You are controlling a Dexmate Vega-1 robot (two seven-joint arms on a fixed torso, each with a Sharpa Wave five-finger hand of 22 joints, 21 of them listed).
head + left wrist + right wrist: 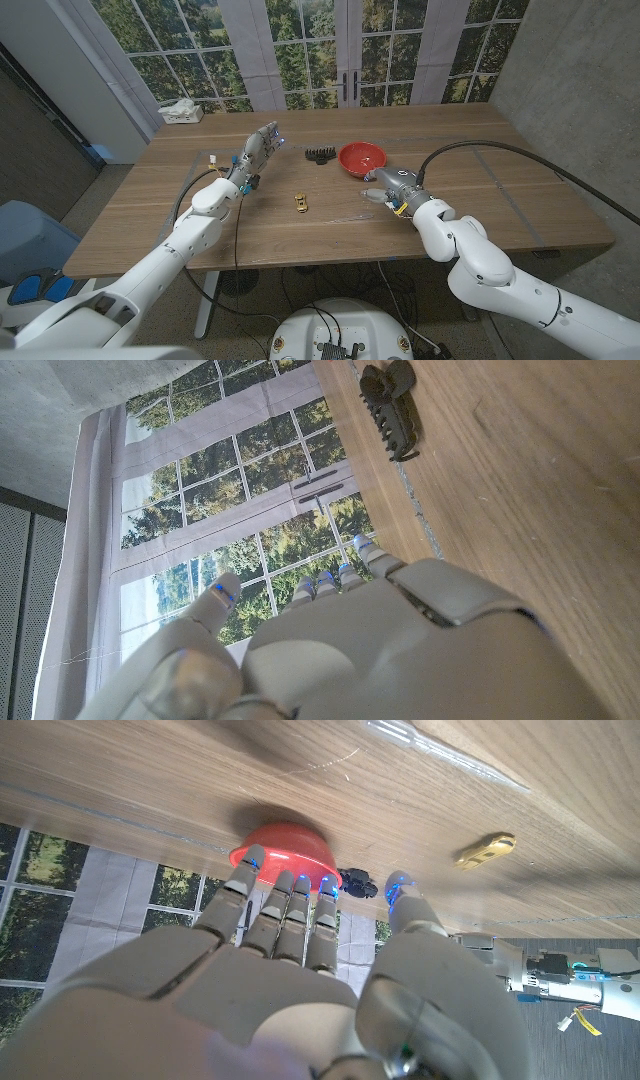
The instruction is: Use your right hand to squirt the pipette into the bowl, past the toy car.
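Observation:
A clear pipette (440,755) lies on the wooden table (200,215); in the head view it is a faint clear shape (370,197) beside my right hand (393,184). That hand (300,955) hovers close to the pipette with its fingers spread and holds nothing. The red bowl (361,157) stands just beyond the hand, also seen from the right wrist as the bowl (280,842). The small yellow toy car (300,201) sits left of the hand, the same car (485,850) in the wrist view. My left hand (259,148) is raised above the table, fingers extended, empty.
A black claw clip (319,153) lies left of the bowl, and the clip (390,405) lies to the right of my left hand (380,640). A tissue box (181,112) stands at the far left corner. Windows lie behind the table.

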